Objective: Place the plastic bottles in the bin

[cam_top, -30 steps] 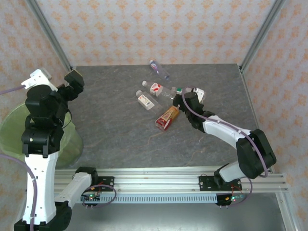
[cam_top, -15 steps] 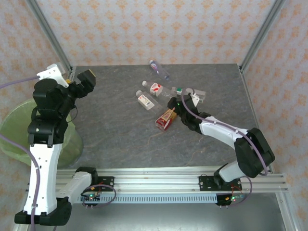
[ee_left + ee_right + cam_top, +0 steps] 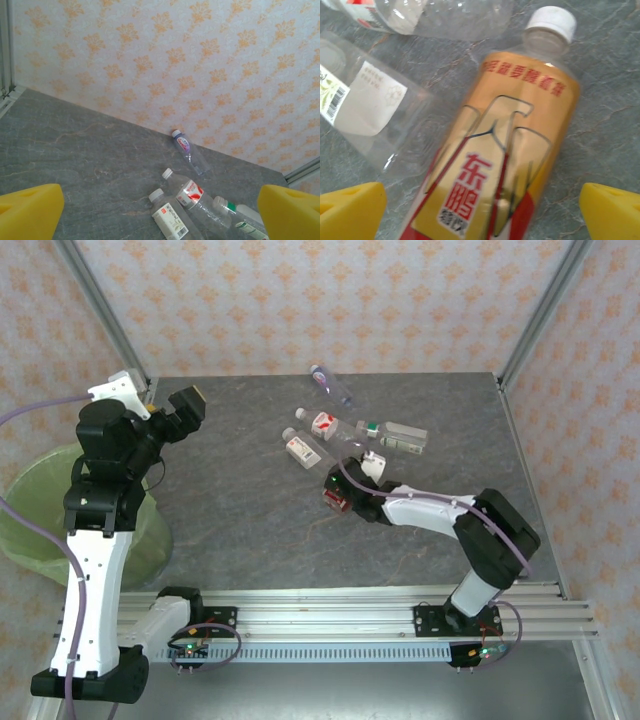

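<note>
The right claw (image 3: 480, 215) stands wide over an orange bottle (image 3: 520, 125) lying mid-worktop (image 3: 230, 510). The bottle has a white cap, and its label shows red characters "东鹏". Beside it, on the left, lies a clear bottle (image 3: 370, 95) with a white, barcoded label. The left claw (image 3: 160, 215), also wide, hangs at the far left. The bin (image 3: 30, 530) stands off the worktop's left edge.
</note>
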`<state>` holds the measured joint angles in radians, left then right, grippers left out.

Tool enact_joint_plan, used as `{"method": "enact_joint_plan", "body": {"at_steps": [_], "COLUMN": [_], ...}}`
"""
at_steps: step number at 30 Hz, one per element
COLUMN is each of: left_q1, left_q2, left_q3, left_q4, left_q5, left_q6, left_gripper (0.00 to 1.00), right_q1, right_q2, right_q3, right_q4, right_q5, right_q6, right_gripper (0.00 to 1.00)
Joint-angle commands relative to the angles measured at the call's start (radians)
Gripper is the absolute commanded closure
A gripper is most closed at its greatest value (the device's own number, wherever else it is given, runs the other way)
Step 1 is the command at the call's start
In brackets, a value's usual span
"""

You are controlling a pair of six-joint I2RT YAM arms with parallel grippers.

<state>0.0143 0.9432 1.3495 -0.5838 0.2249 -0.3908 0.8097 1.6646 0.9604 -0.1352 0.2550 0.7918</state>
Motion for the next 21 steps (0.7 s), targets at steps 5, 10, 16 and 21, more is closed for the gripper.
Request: {"method": "enact_joint_plan", "body": {"at_steps": [5,10,16,21], "left_q1": [0.007,0.006,0.007,0.006], "left_q2": [0.007,0.017,0.023,0.026], "left_q3": [-0.01,-0.012,-0.013,-0.01], "left_q4": [0.033,0.033,0.036,0.035], "left_q5": [0.007,0.01,0.012,0.01], "left_q6": [0.009,0.003,-0.001,0.0], "left_gripper": [0.0,0.0,0.0,0.0], "right_q1": [0.009,0.009,0.009,0.009], "right_q2": [0.066,0.119,0.15,0.128], "right_q3": [0.056,0.069,0.079,0.063], "right_q4": [-0.094,-0.136,-0.175,-0.195], "right_q5": [0.027,-0.006,0.016,0.072], "right_q6": [-0.035,-0.045,-0.063,-0.106], "right_gripper": [0.01,0.01,0.02,0.09]}}
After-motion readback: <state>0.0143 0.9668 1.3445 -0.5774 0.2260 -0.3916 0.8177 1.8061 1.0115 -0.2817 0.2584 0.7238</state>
